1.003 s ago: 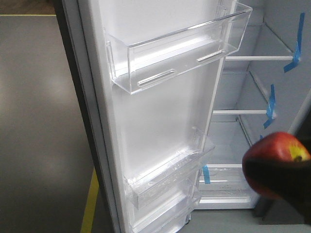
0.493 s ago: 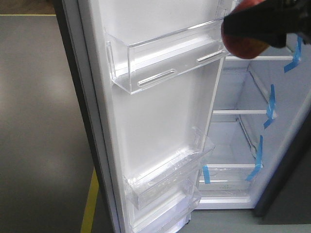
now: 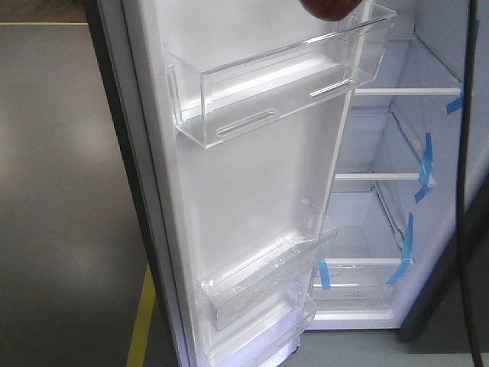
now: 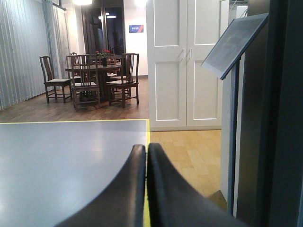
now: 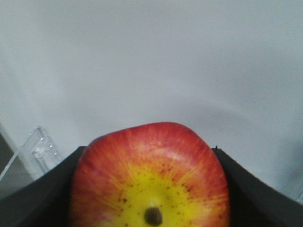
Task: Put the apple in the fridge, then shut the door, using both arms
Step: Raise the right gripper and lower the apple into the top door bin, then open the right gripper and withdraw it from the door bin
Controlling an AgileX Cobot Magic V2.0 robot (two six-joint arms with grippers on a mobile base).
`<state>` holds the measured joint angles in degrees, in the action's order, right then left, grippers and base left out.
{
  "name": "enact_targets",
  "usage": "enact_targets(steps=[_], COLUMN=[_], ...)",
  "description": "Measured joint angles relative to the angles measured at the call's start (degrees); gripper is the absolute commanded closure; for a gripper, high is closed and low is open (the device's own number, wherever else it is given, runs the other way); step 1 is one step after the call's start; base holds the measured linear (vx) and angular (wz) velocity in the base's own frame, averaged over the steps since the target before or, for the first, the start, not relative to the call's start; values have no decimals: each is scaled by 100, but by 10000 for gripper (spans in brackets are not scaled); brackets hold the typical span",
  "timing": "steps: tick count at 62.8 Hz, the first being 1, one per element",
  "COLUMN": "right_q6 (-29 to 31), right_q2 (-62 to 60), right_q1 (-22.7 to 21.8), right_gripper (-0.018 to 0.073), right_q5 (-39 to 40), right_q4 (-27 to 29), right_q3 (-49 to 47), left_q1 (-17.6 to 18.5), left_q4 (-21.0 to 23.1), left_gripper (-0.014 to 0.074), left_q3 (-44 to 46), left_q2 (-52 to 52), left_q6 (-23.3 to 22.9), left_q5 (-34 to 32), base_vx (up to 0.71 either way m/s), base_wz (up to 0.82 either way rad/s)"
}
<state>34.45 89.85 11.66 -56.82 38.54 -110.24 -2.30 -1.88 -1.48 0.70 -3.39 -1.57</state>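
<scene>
Right gripper is clamped on the apple, black fingers pressed to both its sides. Stem dimple faces the wrist camera, white lining behind. In the front view only a dark red sliver of the apple shows at the top edge, just above the upper clear bin of the open door. Fridge interior sits to the right, glass shelves with blue tape strips; the apple is on no shelf. Black cable runs down the right edge. Left gripper is fully closed, fingers touching, nothing between them, grey floor with a yellow line ahead.
</scene>
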Motion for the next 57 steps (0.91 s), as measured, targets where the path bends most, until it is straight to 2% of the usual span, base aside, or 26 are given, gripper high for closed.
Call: enact_targets(steps=[11,26,49,57], right_q6=[-516,-600,-700,-811], right_q2=[452,903,1043,1043], right_q1=[131,131,131,131], right_gripper=[175,162,-58,-65], right_q5=[159,200,194,194], right_q4=[-509,-672,-848,-893], right_q3=[-448,-486,-490,-490], left_q1=[0,0,0,0], left_q4=[0,0,0,0], left_gripper=[603,603,603,603], left_q3=[0,0,0,0], left_q2=[0,0,0,0], left_q6=[0,0,0,0], left_q5=[0,0,0,0], base_vx=[0,0,0,0], base_wz=[0,0,0,0])
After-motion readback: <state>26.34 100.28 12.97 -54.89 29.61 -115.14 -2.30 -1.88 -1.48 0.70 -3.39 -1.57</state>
